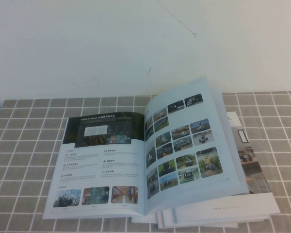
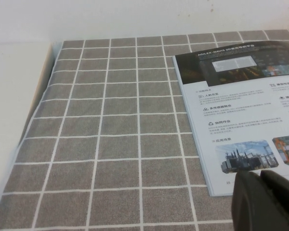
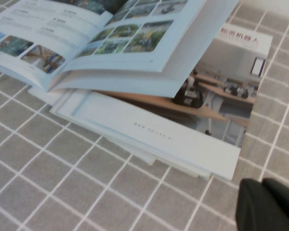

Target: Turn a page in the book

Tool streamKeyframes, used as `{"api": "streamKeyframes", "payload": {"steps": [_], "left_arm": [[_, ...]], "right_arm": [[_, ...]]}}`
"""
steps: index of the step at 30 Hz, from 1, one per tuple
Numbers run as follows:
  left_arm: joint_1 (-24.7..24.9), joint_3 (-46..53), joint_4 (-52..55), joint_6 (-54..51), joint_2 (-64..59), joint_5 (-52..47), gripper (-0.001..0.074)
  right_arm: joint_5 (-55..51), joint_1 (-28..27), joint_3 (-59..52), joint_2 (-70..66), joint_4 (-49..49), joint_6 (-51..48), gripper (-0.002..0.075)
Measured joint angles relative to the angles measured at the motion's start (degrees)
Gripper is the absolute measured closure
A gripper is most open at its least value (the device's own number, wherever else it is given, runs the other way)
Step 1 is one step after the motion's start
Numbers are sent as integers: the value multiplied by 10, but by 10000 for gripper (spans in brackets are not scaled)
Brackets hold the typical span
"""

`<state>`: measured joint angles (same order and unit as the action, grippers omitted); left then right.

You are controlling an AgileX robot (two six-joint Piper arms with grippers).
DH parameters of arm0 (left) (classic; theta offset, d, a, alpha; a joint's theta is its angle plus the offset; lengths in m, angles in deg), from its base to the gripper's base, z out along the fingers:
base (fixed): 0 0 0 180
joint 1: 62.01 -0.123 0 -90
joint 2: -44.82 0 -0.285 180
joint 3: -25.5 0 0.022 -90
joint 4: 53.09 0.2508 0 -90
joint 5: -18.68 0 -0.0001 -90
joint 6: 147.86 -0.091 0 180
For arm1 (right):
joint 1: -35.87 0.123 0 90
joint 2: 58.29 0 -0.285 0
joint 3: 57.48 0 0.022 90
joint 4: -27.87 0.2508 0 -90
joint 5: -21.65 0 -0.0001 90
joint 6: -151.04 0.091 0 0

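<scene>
— Book [image 1: 150, 160]? Lying open on checked cloth [image 1: 29, 145], resting on a stack of booklets [image 1: 242, 208]. Page [image 1: 104, 167] flat on the left half: dark banner above, small photos below.

— Grippers? Absent from the high view. Left gripper [image 2: 267, 202] near the page's corner, right gripper [image 3: 269, 204] beside the booklets. Fingers: shut.

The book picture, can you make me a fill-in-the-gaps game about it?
1. The book lies ____ on the checked cloth.
2. The page with the dark banner is the book's ____ page in the high view.
3. Under the book lie white ____ with a room photo.
4. The left pincer and right pincer each touch ____.

Missing words: open; left; booklets; nothing
</scene>
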<state>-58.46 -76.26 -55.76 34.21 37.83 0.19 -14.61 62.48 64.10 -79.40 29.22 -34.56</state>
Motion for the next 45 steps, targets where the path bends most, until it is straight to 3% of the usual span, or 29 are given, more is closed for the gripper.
{"api": "streamKeyframes", "payload": {"steps": [3, 7, 12, 16, 45], "left_arm": [[0, 0, 0, 0, 0, 0, 738], [0, 0, 0, 0, 0, 0, 738], [0, -1, 0, 0, 0, -1, 738], [0, -1, 0, 0, 0, -1, 738], [0, -1, 0, 0, 0, -2, 738]], "right_arm": [[71, -15, -34, 9, -14, -27, 727], [150, -98, -81, 38, -5, -51, 727], [180, -212, -133, 104, -4, -58, 727], [189, -261, -185, 137, -8, -68, 727], [161, -279, -199, 140, -10, 10, 727]]}}
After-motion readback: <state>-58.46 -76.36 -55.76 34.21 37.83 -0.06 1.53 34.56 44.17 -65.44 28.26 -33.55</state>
